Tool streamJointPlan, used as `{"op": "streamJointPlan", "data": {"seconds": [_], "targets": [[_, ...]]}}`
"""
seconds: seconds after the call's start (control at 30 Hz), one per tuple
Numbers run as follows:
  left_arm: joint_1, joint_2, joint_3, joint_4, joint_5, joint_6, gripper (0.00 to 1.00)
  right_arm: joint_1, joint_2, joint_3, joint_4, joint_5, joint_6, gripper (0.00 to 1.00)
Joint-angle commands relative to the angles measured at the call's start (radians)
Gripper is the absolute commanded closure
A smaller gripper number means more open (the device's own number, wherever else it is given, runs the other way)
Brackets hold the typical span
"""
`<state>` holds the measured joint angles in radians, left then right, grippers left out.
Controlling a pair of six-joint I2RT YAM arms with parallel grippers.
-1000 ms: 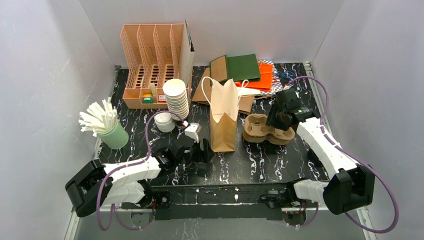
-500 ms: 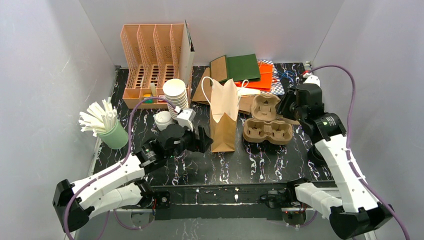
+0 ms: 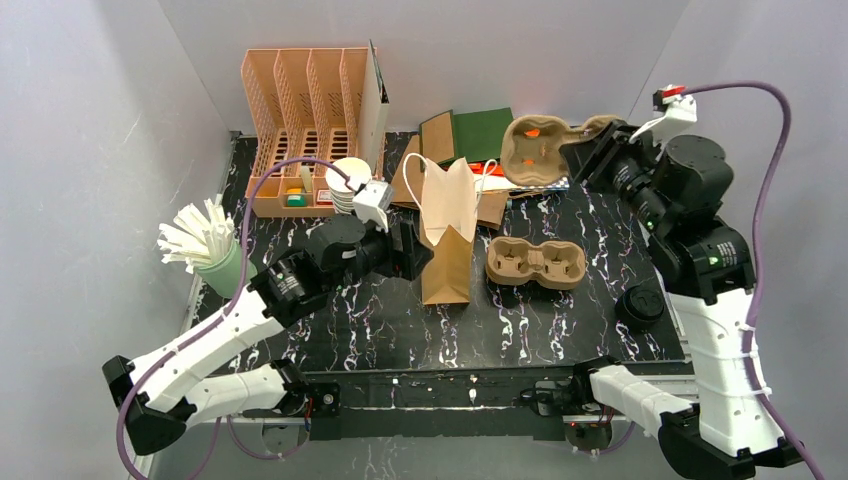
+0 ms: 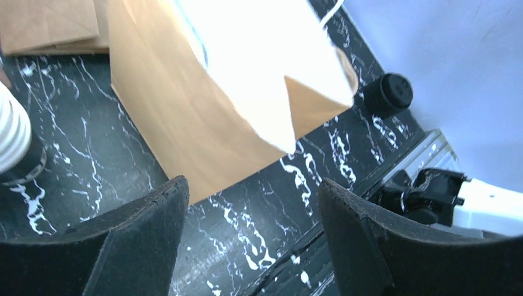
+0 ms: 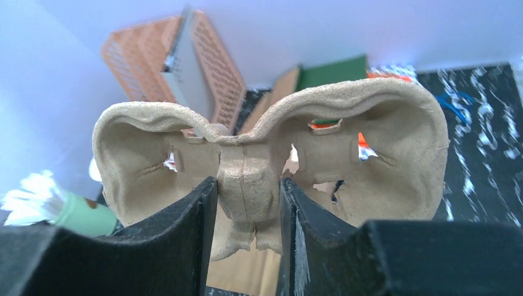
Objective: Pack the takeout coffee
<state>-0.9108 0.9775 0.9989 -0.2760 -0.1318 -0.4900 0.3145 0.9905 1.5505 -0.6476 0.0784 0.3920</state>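
No lidded coffee cups show in any view. My right gripper (image 3: 592,160) is shut on the middle ridge of a brown pulp two-cup carrier (image 3: 543,150) and holds it high above the back right of the table. In the right wrist view my fingers (image 5: 203,203) pinch that ridge (image 5: 247,179). A second carrier (image 3: 535,262) lies on the black marbled table (image 3: 560,330). An upright brown paper bag (image 3: 447,240) stands left of it. My left gripper (image 3: 415,255) is open and empty beside the bag's left side; the bag (image 4: 203,117) fills the left wrist view above my gripper (image 4: 253,191).
A peach file organiser (image 3: 305,120) stands at the back left, with a stack of lidless white cups (image 3: 350,178) before it. A green cup of white sticks (image 3: 222,262) stands at the left. Flat green and orange bags (image 3: 495,140) lie at the back. A black round object (image 3: 640,305) sits at the right.
My right gripper has lifted one carrier off the other and raised it up and back. My left arm has risen and moved forward to the bag's left side.
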Motion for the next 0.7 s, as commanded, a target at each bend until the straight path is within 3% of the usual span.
{"op": "streamJointPlan", "data": {"seconds": [0.0,0.23,0.67], "targets": [[0.009,0.028,0.13,-0.069,-0.064,0.038,0.25,0.0,0.017,0.089,0.134,-0.202,-0.032,0.64],[0.01,0.113,0.225,-0.077,-0.178,0.029,0.25,0.0,0.153,0.209,0.213,-0.662,0.024,0.61],[0.037,0.246,0.275,-0.029,-0.275,0.045,0.29,0.007,0.376,0.184,0.569,-1.167,0.29,0.63]]}}
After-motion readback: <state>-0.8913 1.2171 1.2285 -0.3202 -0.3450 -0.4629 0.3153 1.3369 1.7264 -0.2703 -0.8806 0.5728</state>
